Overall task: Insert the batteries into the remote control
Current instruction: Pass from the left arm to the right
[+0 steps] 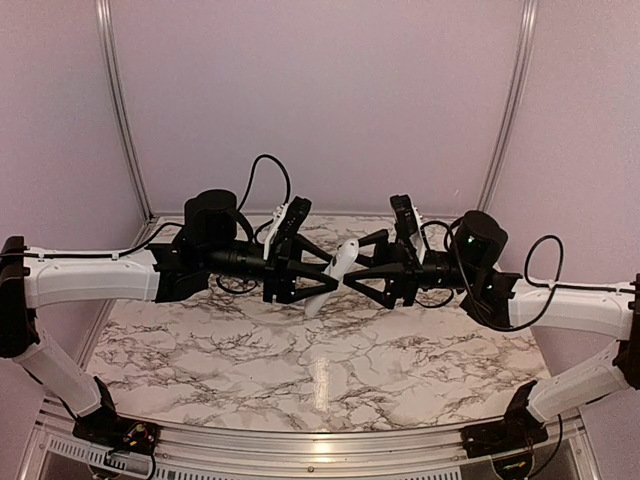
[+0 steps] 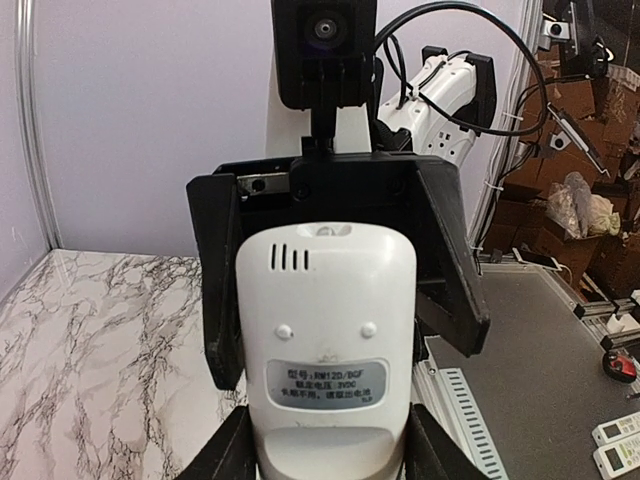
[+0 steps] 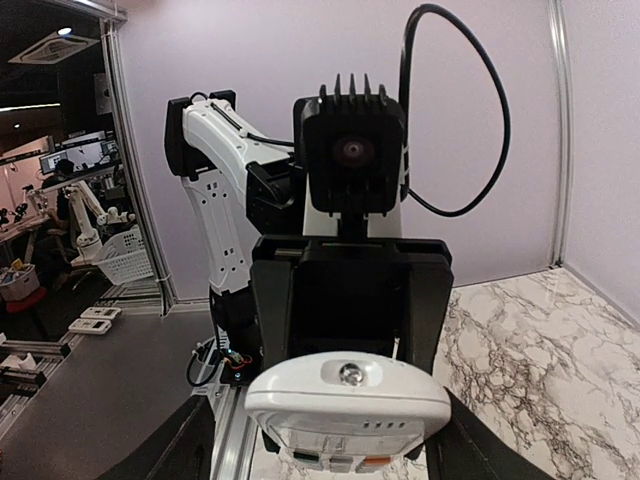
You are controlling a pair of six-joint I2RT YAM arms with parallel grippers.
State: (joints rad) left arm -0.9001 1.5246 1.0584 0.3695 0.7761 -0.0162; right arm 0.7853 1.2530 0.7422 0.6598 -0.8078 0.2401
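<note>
One remote control [image 1: 342,258] at the middle of the top view. Two grippers: the left gripper [image 1: 328,277] at nine o'clock of it, the right gripper [image 1: 352,278] at three o'clock. Two wrist cameras [image 3: 350,150], one per arm. One marble table [image 1: 320,370]. In the left wrist view, two white power strips at four o'clock, on one grey bench [image 2: 530,350].

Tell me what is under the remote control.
The remote control hangs in the air, held by the left gripper, the right gripper around its other end. Below it marble table shows. The patch that the remote and grippers cover in the top view cannot be seen.
</note>
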